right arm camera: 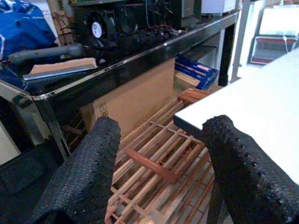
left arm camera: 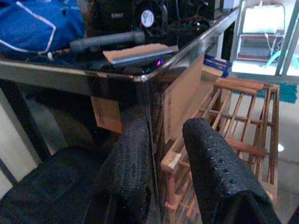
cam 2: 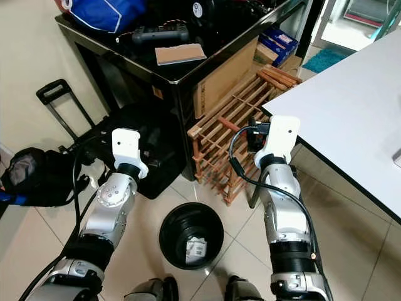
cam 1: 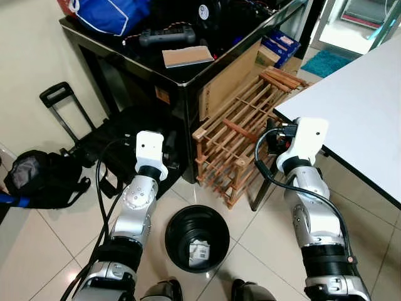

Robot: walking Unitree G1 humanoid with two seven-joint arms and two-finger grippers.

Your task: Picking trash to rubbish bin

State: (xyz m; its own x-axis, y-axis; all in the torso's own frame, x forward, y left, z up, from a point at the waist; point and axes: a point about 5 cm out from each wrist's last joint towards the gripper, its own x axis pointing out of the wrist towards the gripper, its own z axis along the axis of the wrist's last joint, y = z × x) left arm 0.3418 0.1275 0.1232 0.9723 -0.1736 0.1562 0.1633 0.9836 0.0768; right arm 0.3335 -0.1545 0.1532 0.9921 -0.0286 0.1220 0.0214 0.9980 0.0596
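Observation:
A black round rubbish bin (cam 1: 180, 227) stands on the tiled floor just ahead of my feet, between my two arms. White crumpled trash with a printed label (cam 1: 200, 251) lies at its bottom. Both arms are raised forward above the floor, to either side of the bin. My left gripper (left arm camera: 167, 128) is open with nothing between its fingers and faces the corner of the black table. My right gripper (right arm camera: 163, 126) is open wider, also empty, and faces the wooden rack.
A black glass table (cam 1: 188, 78) carries a blue bag (cam 1: 109, 14), a controller and a flat cardboard piece. A wooden rack (cam 1: 235, 144) leans against it. A white table (cam 1: 357, 106) is at the right. Black bags (cam 1: 37, 179) and a trolley handle lie left.

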